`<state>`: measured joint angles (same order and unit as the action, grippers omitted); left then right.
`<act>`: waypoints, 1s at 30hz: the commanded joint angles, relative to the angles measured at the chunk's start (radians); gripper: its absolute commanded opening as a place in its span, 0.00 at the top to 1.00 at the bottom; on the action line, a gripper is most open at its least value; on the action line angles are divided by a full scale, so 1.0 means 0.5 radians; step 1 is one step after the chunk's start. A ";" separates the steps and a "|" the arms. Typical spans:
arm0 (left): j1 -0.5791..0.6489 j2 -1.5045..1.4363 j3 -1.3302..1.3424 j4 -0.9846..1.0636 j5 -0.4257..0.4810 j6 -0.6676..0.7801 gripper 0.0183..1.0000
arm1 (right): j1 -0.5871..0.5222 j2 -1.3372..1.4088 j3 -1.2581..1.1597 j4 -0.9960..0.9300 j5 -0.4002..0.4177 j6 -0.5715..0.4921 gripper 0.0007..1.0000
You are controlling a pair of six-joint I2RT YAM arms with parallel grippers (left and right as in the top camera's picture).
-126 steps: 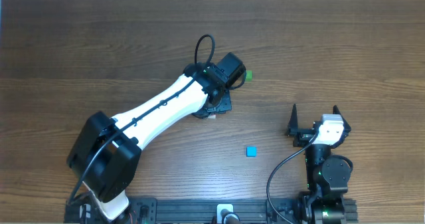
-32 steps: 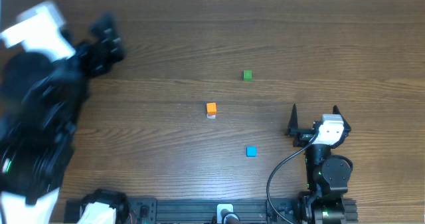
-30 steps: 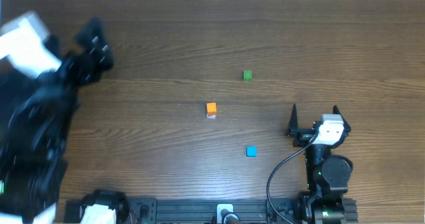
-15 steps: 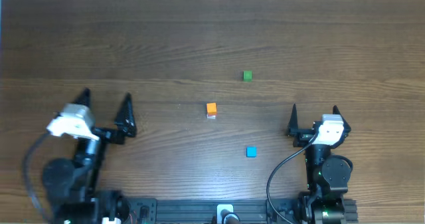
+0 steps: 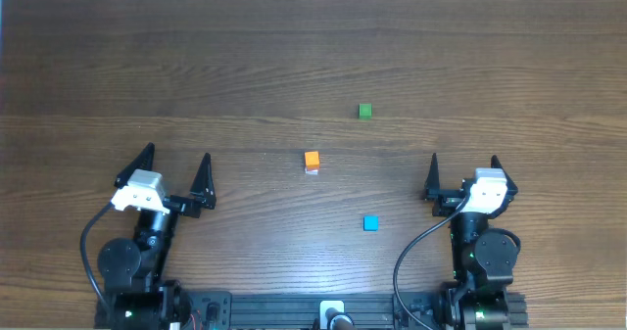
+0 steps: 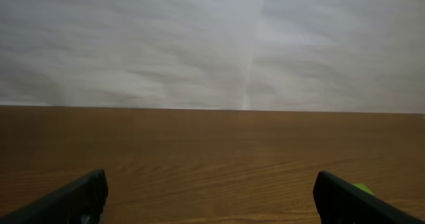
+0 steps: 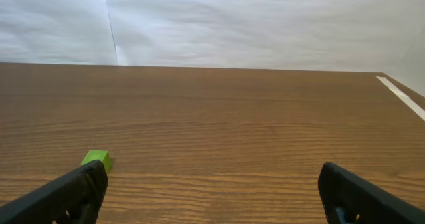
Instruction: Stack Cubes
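Cubes lie scattered on a brown wooden table, seen from above, with the orange cube near the middle. A thin white sliver peeks out at the orange cube's edge nearest the arm bases. It looks to be under the orange cube, but too little of it shows to tell what it is. The green cube sits beyond the orange cube and to its right, well apart from it. The blue cube sits to the right of the orange cube as well, but closer to the arm bases, also well apart. All three cubes are small with equal sides, so none has a long axis, and their edges run roughly in line with the wood grain. The left gripper is well off to the left of the orange cube, its two dark fingers spread wide with nothing between them. The right gripper is well off to the right of the orange cube, also spread wide with nothing held. In the left wrist view, one finger hides most of the green cube, leaving a small corner. In the right wrist view, the green cube stands mostly in sight on the table, before a pale wall.
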<state>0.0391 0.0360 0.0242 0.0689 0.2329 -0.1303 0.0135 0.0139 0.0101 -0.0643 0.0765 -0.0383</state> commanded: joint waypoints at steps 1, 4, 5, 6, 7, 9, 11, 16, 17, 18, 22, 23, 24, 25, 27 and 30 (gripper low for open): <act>0.011 -0.027 -0.018 0.013 0.009 0.038 0.00 | -0.011 -0.016 -0.010 0.100 0.018 0.002 0.01; 0.011 -0.027 -0.018 0.013 0.009 0.038 0.00 | -0.011 -0.017 -0.009 0.227 -0.057 0.202 0.01; 0.011 -0.027 -0.018 0.013 0.009 0.038 0.00 | -0.011 -0.017 -0.009 0.243 -0.138 0.234 0.01; 0.011 -0.027 -0.018 0.013 0.009 0.038 0.00 | -0.011 -0.017 -0.009 0.256 -0.237 0.223 0.01; 0.011 -0.027 -0.018 0.013 0.009 0.038 0.00 | -0.011 -0.016 -0.009 0.269 -0.301 0.222 0.01; 0.011 -0.027 -0.018 0.013 0.009 0.038 0.00 | -0.011 -0.017 -0.009 0.272 -0.409 0.222 0.01; 0.011 -0.027 -0.018 0.013 0.009 0.038 0.00 | -0.011 -0.014 -0.002 0.277 -0.468 0.222 0.01; 0.011 -0.027 -0.018 0.013 0.009 0.038 0.00 | -0.013 0.321 0.304 0.150 -0.549 0.224 0.01; 0.011 -0.027 -0.018 0.013 0.009 0.038 0.00 | -0.013 0.430 0.400 0.106 -0.569 0.224 0.01; 0.011 -0.027 -0.018 0.013 0.009 0.038 0.00 | -0.013 0.572 0.526 0.045 -0.596 0.224 0.01; 0.011 -0.027 -0.018 0.013 0.009 0.038 0.00 | -0.013 1.080 1.007 -0.224 -0.720 0.224 0.01; 0.011 -0.027 -0.018 0.013 0.009 0.038 0.00 | -0.012 1.209 1.131 -0.303 -0.755 0.224 0.01; 0.011 -0.027 -0.018 0.013 0.009 0.038 0.00 | -0.011 1.335 1.252 -0.384 -0.784 0.224 0.00; 0.011 -0.027 -0.018 0.013 0.009 0.038 0.00 | -0.009 1.470 1.381 -0.478 -0.812 0.225 0.01; 0.011 -0.027 -0.018 0.013 0.009 0.038 0.00 | 0.004 1.710 1.606 -0.652 -0.842 0.227 0.01; 0.011 -0.027 -0.018 0.013 0.009 0.038 0.00 | 0.077 2.075 1.911 -0.896 -0.839 0.232 0.01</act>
<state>0.0399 0.0296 0.0231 0.0696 0.2321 -0.1268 0.0204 0.9096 0.8440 -0.4427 -0.3023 0.0753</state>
